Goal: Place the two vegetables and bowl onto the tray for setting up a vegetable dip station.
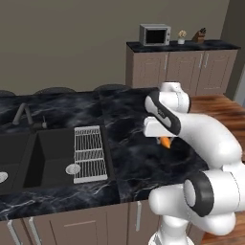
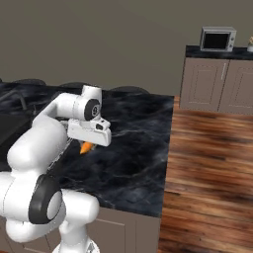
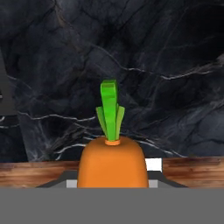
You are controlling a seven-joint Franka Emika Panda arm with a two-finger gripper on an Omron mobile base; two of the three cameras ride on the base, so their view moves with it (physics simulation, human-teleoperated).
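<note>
Currently the hand (image 3: 113, 186) holds the carrot (image 3: 113, 164) above the table (image 1: 129, 158); a loose pinch could drop it.

A small orange tapered carrot (image 3: 113, 162) with a green leafy top hangs above the black marble counter (image 3: 166, 65), clamped in the pincer (image 3: 113, 181).

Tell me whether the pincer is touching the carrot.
Touching. In the hand view the carrot sits right between the pincer tips, filling the gap; the right base view shows its orange tip hanging below the hand, off the counter.
</note>
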